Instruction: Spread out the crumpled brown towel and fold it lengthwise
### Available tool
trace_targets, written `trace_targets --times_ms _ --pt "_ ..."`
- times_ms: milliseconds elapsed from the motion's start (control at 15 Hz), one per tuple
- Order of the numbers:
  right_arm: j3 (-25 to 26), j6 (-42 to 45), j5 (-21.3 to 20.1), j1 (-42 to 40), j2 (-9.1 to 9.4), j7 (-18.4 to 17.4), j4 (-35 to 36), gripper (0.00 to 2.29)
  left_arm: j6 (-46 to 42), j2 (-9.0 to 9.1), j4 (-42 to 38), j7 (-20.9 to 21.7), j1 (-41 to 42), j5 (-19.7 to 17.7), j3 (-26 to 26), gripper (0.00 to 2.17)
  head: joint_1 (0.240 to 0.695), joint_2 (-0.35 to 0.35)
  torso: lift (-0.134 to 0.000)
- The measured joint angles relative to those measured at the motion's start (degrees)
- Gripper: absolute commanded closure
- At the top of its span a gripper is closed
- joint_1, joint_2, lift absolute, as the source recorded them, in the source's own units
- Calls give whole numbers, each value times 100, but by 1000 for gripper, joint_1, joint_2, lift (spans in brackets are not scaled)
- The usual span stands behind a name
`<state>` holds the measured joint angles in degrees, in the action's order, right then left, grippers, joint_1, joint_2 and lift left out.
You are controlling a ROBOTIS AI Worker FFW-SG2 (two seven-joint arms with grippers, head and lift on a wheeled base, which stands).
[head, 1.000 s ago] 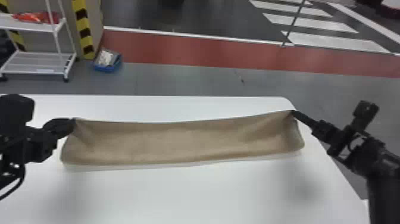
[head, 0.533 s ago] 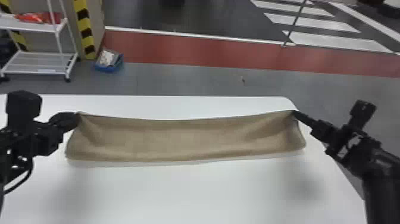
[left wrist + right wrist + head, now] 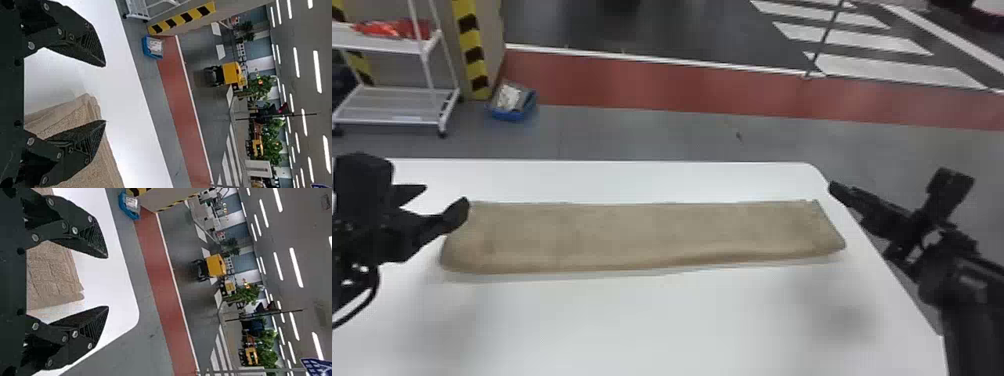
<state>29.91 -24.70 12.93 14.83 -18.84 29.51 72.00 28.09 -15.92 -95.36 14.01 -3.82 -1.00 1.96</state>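
Observation:
The brown towel [image 3: 642, 235] lies on the white table as a long, flat strip running left to right, its near edge slightly rounded. At its left end is my left gripper [image 3: 446, 204], fingers apart. My right gripper [image 3: 832, 187] is just beyond the towel's far right corner, not touching it. In the left wrist view, my left gripper [image 3: 105, 94] is open, with a corner of the towel [image 3: 84, 117] behind and below its fingers. In the right wrist view, my right gripper [image 3: 107, 282] is open and empty, the towel's end [image 3: 55, 276] lying beyond it.
The white table [image 3: 652, 325] has a rounded far right corner near my right gripper. Past its far edge, on the floor, stand a white shelf cart [image 3: 397, 120], a striped pillar [image 3: 472, 55] and a blue bin [image 3: 512, 107].
Both grippers have let go of the towel's far corners. The left one has opened and shifted slightly away to the left; the right one stands off the corner. The towel's far edge has settled onto the table.

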Motion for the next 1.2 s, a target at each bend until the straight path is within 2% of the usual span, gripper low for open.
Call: trace_targets --times_ms 133,333,733,933,1000,1200 --pt "72 230 75 -151 -41 2 87 49 -3 -11 -100 -4 138 -22 -99 63 695 -239 -124" --pt "233 292 273 -676 -48 9 644 49 -106 -16 -358 -32 477 -159 -348 66 695 -243 -124" --pt "735 618 759 -1871 -10 359 1498 93 -150 -16 -1252 -8 1498 -1052 -1139 66 695 -249 -124" --pt "876 969 920 -2336 85 508 1769 100 -231 55 -1537 40 1860 -1212 -1223 66 695 -269 -124" --pt "914 1039 989 -2439 104 536 1823 103 -239 79 -1550 57 1909 -1282 -1214 90 695 -276 -124" --pt "996 1306 1101 -2665 125 566 1861 113 -242 213 -1467 71 1958 -1495 -1069 363 695 -304 -124"
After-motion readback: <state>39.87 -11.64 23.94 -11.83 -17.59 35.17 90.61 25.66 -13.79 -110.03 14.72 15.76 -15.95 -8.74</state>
